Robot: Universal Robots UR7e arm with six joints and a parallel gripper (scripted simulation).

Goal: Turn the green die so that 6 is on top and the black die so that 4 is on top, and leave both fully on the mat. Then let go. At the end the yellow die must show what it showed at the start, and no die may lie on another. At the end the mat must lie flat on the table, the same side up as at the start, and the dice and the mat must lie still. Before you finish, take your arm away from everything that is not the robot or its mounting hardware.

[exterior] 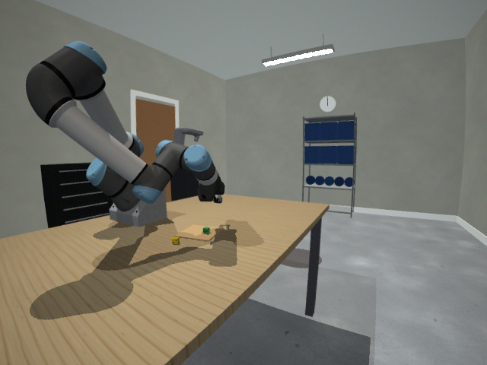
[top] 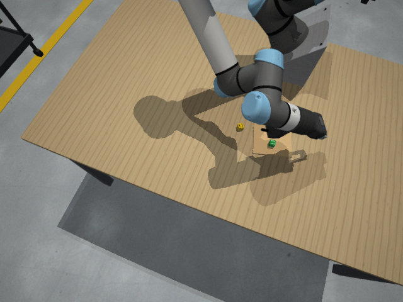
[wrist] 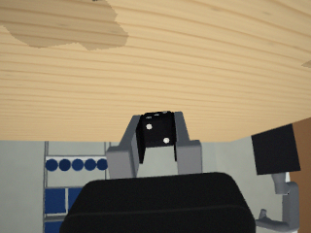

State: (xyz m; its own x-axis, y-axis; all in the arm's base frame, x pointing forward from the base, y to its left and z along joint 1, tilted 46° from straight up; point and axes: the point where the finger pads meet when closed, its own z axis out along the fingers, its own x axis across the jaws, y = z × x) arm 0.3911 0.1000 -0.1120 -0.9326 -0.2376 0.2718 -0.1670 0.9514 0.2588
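My gripper (wrist: 158,127) (top: 323,138) (exterior: 217,200) is shut on the black die (wrist: 156,131), with one finger on each side of it. It is tipped over almost level and hangs well above the table, to the right of the mat in the top view. The die face toward the wrist camera shows two white pips. The tan mat (top: 260,146) (exterior: 192,230) lies flat on the table. The green die (top: 272,143) (exterior: 205,230) sits on the mat near its front edge. The yellow die (top: 240,126) (exterior: 176,239) lies on the bare table just left of the mat.
The arm's wrist joints (top: 257,107) hang near the mat's far left corner and cast wide shadows on the wooden table (top: 130,97). The robot base (exterior: 137,212) stands at the table's back. A blue shelf (exterior: 329,157) stands by the far wall.
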